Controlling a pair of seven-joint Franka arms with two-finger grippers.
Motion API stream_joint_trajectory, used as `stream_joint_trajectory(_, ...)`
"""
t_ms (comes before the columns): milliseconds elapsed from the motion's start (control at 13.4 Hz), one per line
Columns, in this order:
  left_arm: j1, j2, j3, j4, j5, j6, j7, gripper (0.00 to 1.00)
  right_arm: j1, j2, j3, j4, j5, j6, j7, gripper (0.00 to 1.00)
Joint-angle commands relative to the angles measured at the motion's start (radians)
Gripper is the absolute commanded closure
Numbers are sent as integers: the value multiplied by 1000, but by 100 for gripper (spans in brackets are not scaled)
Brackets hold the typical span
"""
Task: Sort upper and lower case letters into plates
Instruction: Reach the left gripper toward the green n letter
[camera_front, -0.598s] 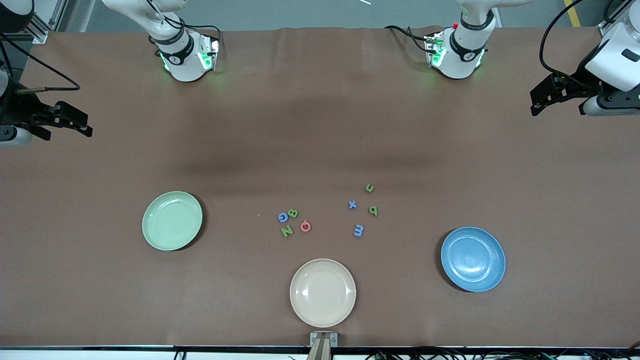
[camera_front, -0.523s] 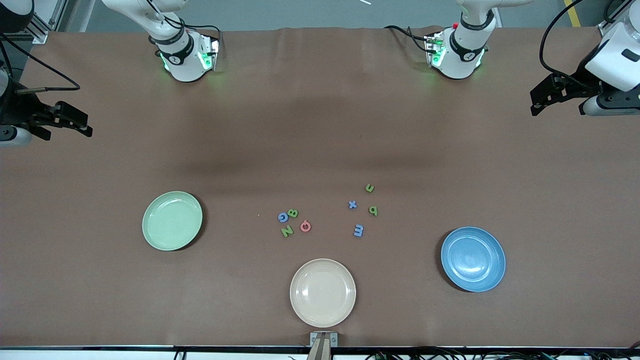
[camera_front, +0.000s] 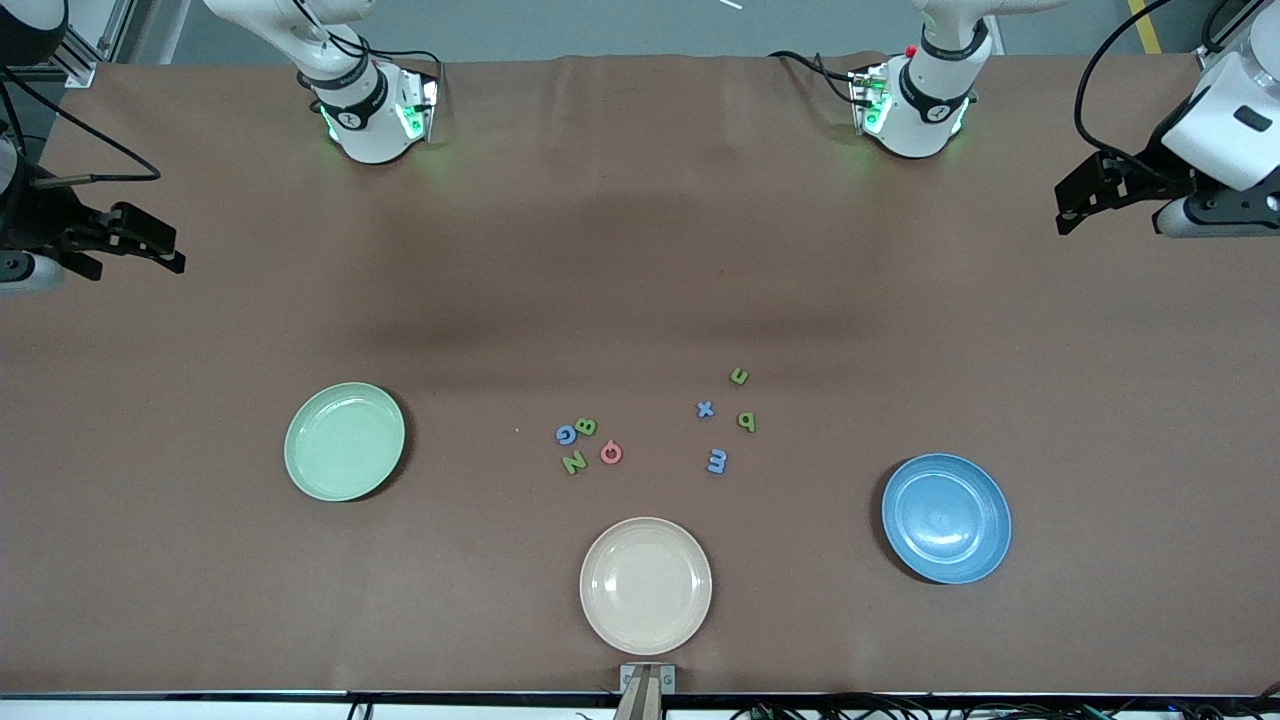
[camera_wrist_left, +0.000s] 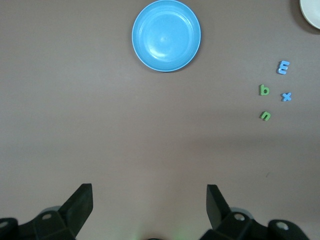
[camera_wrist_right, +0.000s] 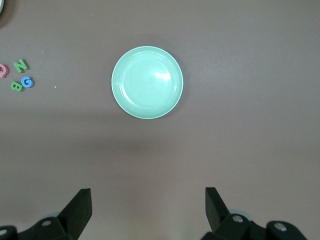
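Observation:
The mint green plate (camera_front: 344, 441) (camera_wrist_right: 147, 82) lies empty toward the right arm's end, and the blue plate (camera_front: 946, 518) (camera_wrist_left: 166, 35) lies empty toward the left arm's end. Between them lie two clusters of foam letters. The capitals are blue G (camera_front: 566, 434), blue E, green B (camera_front: 586, 426), green N (camera_front: 574, 462) and a pink letter (camera_front: 611, 453). The small letters are n (camera_front: 739, 376), x (camera_front: 705, 408) and b. My left gripper (camera_front: 1063, 208) (camera_wrist_left: 150, 192) hangs open over bare table at its end. My right gripper (camera_front: 178, 252) (camera_wrist_right: 148, 196) hangs open and empty at its end.
A cream-beige plate (camera_front: 646, 585) lies empty, nearer the front camera than the letters. The two arm bases (camera_front: 372, 115) (camera_front: 915, 105) stand along the table's back edge. A small mount (camera_front: 646, 680) sits at the front edge. Brown cloth covers the table.
The left arm's hand has shifted a little. The right arm, the letters and the plates have not moved.

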Motion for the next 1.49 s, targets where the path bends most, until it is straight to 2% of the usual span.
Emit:
stream_joint_trajectory(0, -16, 71, -13, 48, 4, -16, -1, 0, -2, -30, -1, -31, 14, 0, 13, 0)
stream_joint_trajectory(224, -49, 137, -60, 14, 4, 39, -51, 0, -2, -29, -1, -31, 14, -5, 13, 0)
stream_joint_trajectory(598, -90, 187, -169, -176, 5, 327, -367, 0, -7, -18, -1, 15, 15, -12, 11, 0)
stream_joint_trajectory(822, -153, 233, -174, -287, 5, 518, -439, 0, -8, 27, -4, 34, 9, -2, 10, 0)
stream_joint_trajectory(971, -196, 286, -173, -321, 15, 607, -442, 0, -11, 50, -4, 35, 8, -3, 11, 0)
stream_joint_trajectory(1195, -274, 392, -173, -324, 122, 720, -441, 1, -13, 73, -4, 37, 14, 14, 2, 0)
stream_joint_trajectory(1345, -289, 467, -176, -325, 234, 825, -442, 4, -13, 105, -4, 37, 12, 49, 0, 0)
stream_joint_trajectory(1420, -291, 511, -177, -324, 249, 871, -435, 5, -13, 132, -4, 40, 8, 67, 0, 0)
